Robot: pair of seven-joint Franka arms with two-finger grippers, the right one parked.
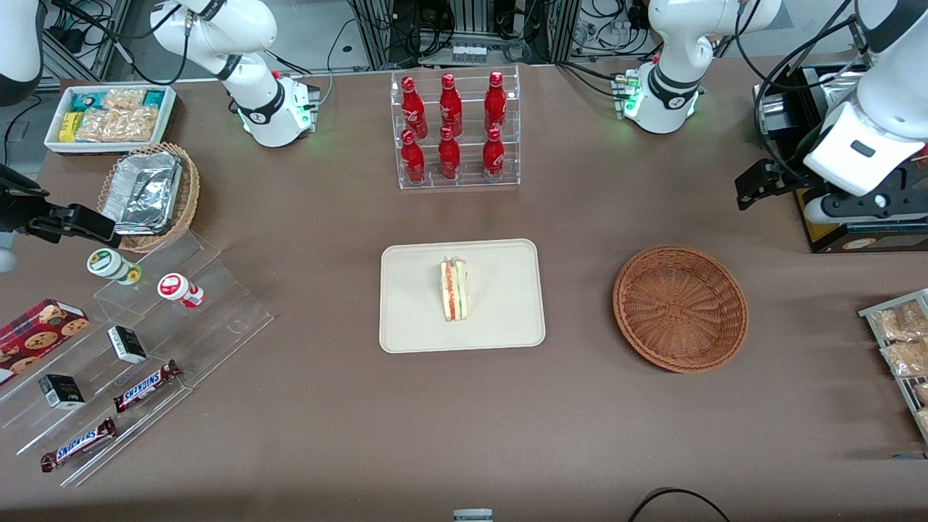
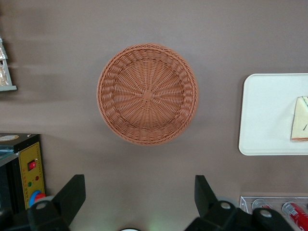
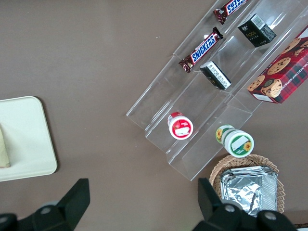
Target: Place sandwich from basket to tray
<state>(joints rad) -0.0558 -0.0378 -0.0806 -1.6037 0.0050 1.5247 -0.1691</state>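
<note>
Readable text: "SNICKERS" on two bars [image 1: 147, 385] on a clear stepped display [image 1: 190, 316] toward the parked arm's end of the table, well apart from the gripper. On the same display: two small dark boxes [image 1: 127, 344], print too small to read; a red-lidded cup [image 1: 174, 287] and a green-lidded cup [image 1: 109, 263], labels unreadable. Red plaid cookie box [image 1: 40, 328] with chocolate-chip cookie pictures beside the display. Six red bottles [image 1: 449, 127] with white script, not legible, in a clear rack.

Sandwich [image 1: 454, 289]: triangular wedge, pale white bread, red-orange and green filling stripe facing up, clear wrap. Lying on the tray [image 1: 413, 319], roughly centred, long axis running toward and away from the front camera. Tray cream-beige, rounded corners, low rim; well apart from the gripper, in the middle of the table.

Basket [image 1: 680, 307]: round, reddish-brown wicker, nothing in it. Between tray and gripper sideways, nearer the front camera than the gripper, not touching the tray.

Gripper [image 2: 139, 195] raised at the working arm's end of the table, above the table edge next to a black box with yellow panel [image 2: 30, 172]. Fingers [image 2: 72, 192] spread wide, released, nothing between them, touching nothing. Basket seen straight past the fingertips in the left wrist view, tray corner and sandwich tip [image 2: 301, 119] off to one side.
</note>
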